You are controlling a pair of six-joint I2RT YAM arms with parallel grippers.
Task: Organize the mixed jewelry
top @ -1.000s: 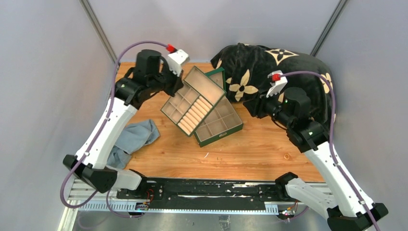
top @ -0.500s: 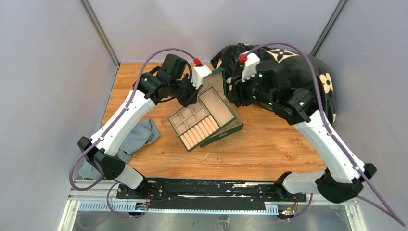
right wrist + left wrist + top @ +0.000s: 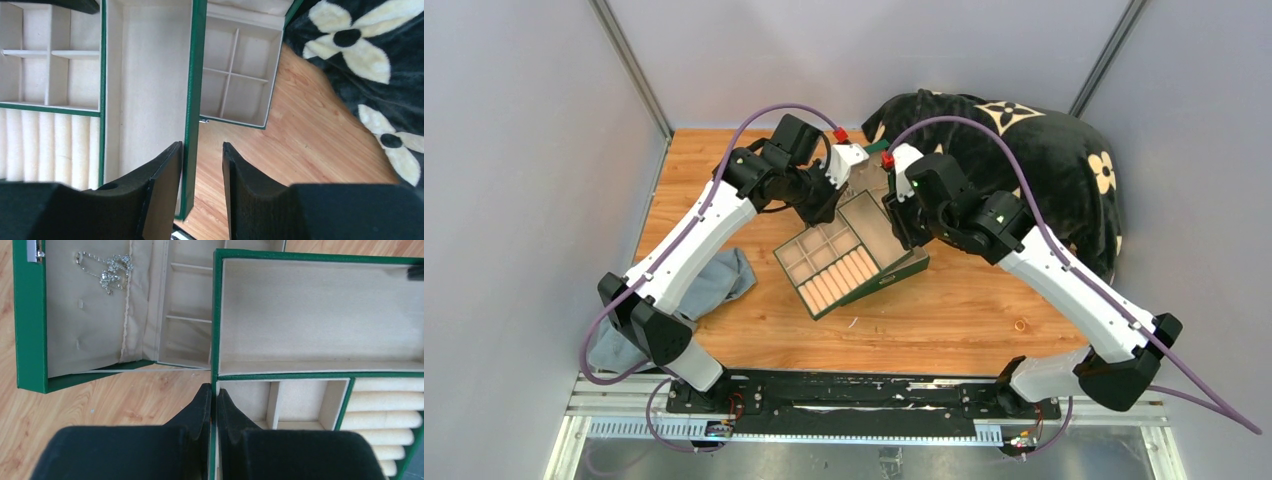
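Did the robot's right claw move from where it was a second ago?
Yes. The right claw slid left across the wooden table, away from the black flowery blanket, up to the green tray.

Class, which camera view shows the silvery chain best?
The left wrist view: the silvery chain glints clearly against the lining of the green box lid. In the top view it cannot be made out; the right wrist view misses it.
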